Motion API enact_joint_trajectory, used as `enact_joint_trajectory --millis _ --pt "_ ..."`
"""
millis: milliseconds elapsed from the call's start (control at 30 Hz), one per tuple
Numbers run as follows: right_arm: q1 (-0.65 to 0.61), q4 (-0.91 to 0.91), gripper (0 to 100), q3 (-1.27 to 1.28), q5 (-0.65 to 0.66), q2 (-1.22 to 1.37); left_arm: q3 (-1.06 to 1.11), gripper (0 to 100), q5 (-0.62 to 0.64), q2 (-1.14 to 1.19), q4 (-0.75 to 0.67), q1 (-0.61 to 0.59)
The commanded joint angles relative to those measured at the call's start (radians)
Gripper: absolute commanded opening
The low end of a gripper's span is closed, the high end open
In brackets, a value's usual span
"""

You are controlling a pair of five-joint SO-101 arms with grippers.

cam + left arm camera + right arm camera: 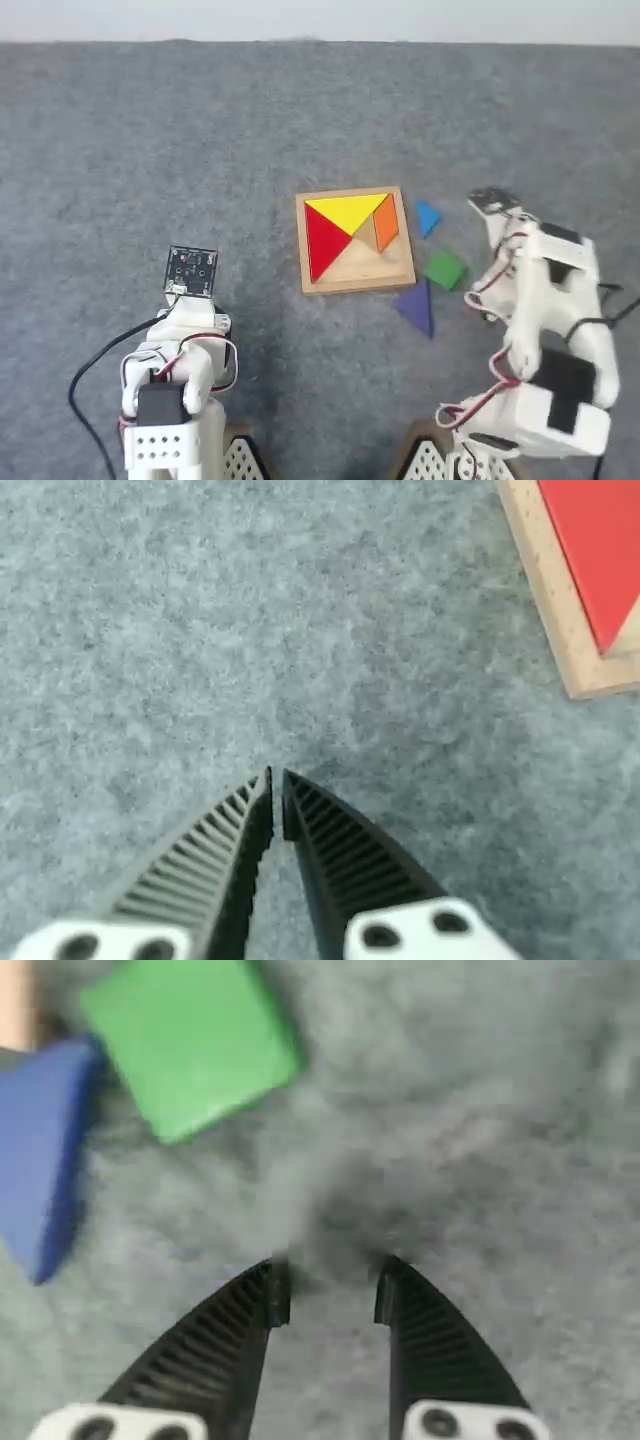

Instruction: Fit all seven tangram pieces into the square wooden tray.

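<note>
**tangram_tim:** quick count, how many pieces are actually in the square wooden tray [372, 268] right now?

**so101_sam:** Three. There's a big yellow triangle [348, 212] along the far edge and a big red triangle [323, 243] down the left side. An orange four-sided piece [386, 226] is tucked against the right side. The yellow touches both the red and the orange, and the near right part of the tray is bare wood.

**tangram_tim:** and the loose ones?

**so101_sam:** Three more, all lying flat on the grey desk [150, 130] just off the tray's right side. That's one small blue triangle [427, 217] by the far corner, one green square [444, 269] by the near corner, and one purple triangle [417, 305] just in front of that. The green and purple ones touch each other as far as I can see.

**tangram_tim:** what are the two arms up to?

**so101_sam:** The left hand [278, 775] sits over bare desk, off to the left of the tray and a bit nearer the robot. Its fingers are pinched together with barely a sliver between the tips, and it's got nothing in them. Its wrist view catches a corner of the tray with the red piece in it. The right hand [331, 1265] is on the other side, out past the loose pieces. It's parted a modest way and empty, with just desk between the tips. The green square is near it but not touching.
</note>
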Motion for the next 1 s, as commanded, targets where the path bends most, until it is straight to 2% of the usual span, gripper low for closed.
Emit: enact_joint_trajectory --millis 0,233,367,433,533,667,867,967 --pt "0.136 -0.070 13.8 -0.006 0.084 0.025 -0.012 2 0.000 -0.017 0.003 0.002" --pt "0.246 -0.093 13.8 -0.034 0.135 0.007 -0.012 2 0.000 -0.017 0.003 0.002" --pt "0.206 -0.004 13.8 -0.091 0.095 -0.139 -0.012 2 0.000 -0.017 0.003 0.002" --pt "0.114 0.082 13.8 -0.127 0.018 -0.243 -0.012 2 0.000 -0.017 0.003 0.002" --pt "-0.097 0.173 13.8 -0.163 -0.104 -0.366 -0.012 2 0.000 -0.017 0.003 0.002" --pt "-0.321 0.153 13.8 -0.201 -0.373 -0.371 -0.012 2 0.000 -0.017 0.003 0.002" --pt "-0.415 0.025 15.4 -0.261 -0.695 -0.134 -0.012 2 0.000 -0.017 0.003 0.002" --pt "-0.403 0.022 26.4 -0.302 -0.767 0.004 -0.012 2 0.000 -0.017 0.003 0.002"
